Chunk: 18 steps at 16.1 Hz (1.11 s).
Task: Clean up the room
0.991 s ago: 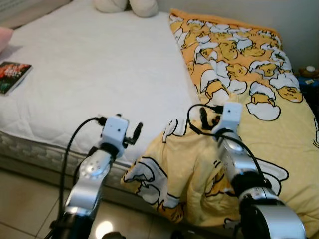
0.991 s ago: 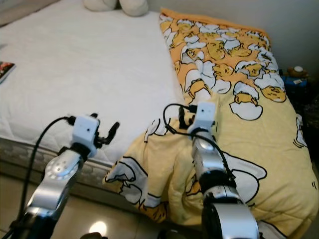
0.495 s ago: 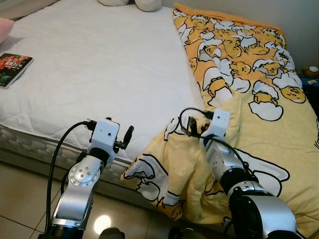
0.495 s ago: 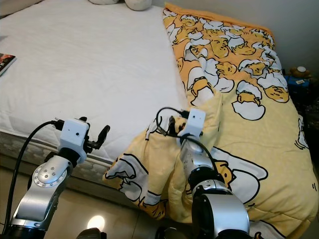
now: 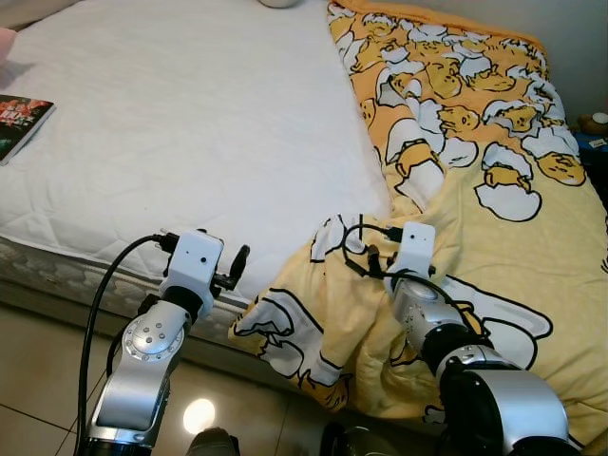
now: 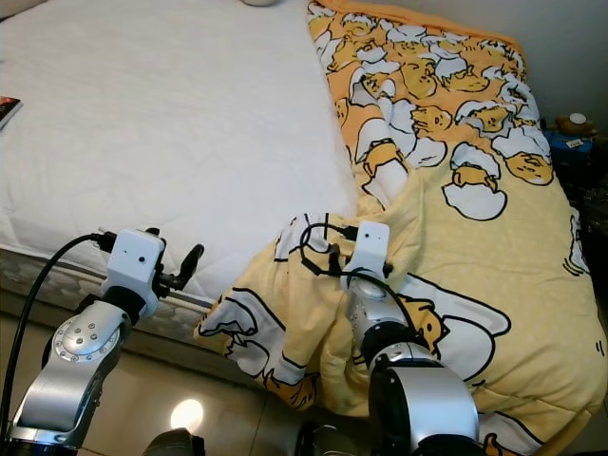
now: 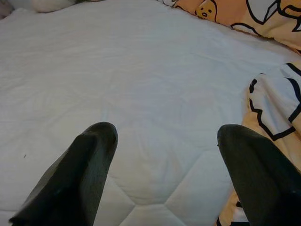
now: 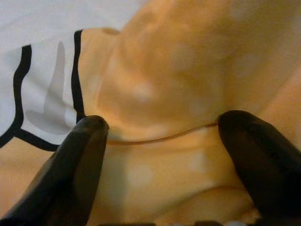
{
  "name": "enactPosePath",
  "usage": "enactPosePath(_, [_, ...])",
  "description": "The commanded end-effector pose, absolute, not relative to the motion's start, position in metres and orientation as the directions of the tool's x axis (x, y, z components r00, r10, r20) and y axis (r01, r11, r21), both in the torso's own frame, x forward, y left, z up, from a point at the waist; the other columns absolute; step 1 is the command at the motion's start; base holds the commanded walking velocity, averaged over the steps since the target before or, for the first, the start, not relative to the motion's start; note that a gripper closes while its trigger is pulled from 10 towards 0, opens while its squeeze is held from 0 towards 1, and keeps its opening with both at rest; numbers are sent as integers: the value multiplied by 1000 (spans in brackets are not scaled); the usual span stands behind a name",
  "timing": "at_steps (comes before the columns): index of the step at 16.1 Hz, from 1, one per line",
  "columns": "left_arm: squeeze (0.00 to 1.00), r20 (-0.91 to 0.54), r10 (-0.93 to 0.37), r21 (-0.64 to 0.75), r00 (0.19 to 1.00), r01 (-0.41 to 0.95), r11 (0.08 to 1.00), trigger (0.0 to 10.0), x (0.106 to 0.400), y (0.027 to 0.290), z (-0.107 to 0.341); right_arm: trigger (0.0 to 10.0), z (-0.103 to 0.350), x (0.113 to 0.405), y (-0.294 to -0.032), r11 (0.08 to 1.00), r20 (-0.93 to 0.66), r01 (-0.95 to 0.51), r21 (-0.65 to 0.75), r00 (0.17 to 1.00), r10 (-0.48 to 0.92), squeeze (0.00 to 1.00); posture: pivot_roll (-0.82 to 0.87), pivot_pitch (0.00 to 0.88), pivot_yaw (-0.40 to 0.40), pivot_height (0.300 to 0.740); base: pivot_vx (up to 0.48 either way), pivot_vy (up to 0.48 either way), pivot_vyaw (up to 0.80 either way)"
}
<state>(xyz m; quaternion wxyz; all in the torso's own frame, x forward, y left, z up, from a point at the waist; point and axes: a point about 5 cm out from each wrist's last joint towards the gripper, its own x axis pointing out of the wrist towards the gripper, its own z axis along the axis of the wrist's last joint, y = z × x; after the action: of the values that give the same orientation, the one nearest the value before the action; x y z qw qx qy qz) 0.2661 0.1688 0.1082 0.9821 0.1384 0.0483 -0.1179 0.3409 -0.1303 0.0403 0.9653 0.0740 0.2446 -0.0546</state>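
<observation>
The right gripper (image 8: 160,136), fingers spread, pressed into the rumpled yellow blanket (image 5: 494,218) at five o'clock; the left gripper (image 7: 164,160) hovered released. Bed-making looked barely begun.

Both head views look forward and down from above onto the same bed (image 5: 190,123) and yellow blanket (image 5: 494,190), the right eye shifted slightly sideways. The left wrist view looks low along the white mattress, blanket at its edge. The right wrist view sits very close against blanket folds
</observation>
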Motion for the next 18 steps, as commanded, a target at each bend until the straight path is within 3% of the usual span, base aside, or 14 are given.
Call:
enactPosePath(1, [0,-123,-230,263,965,255,930,10000,266,167,111,0,37,339,-125,978,-514,137,158,857,-37,0,284,148,-92,740,0,0,0])
enactPosePath(11, [0,-140,-236,257,962,266,929,10000,265,164,110,0,46,333,-58,930,-388,-169,327,873,295,0,259,158,-86,740,0,0,0])
enactPosePath(13, [0,-139,-237,256,961,266,929,10000,266,164,109,0,45,329,-51,938,-378,-203,281,875,303,0,254,156,-86,740,0,0,0])
enactPosePath(14, [0,-140,-235,258,962,265,929,10000,266,164,109,0,44,328,-56,964,-382,-183,193,891,246,0,251,157,-85,740,0,0,0])
enactPosePath(15, [0,-140,-232,260,963,262,930,10000,266,164,109,10000,45,328,-64,987,-340,-145,70,927,160,271,248,156,-85,740,0,0,0])
enactPosePath(16, [0,-140,-231,257,963,260,931,10000,266,163,108,10000,50,323,-75,996,-220,-90,7,971,89,1000,239,155,-84,740,0,0,0])
enactPosePath(18, [0,-134,-255,265,958,283,922,10000,266,158,106,10000,45,312,-94,1000,-173,17,12,985,-14,1000,218,146,-75,740,0,0,0])
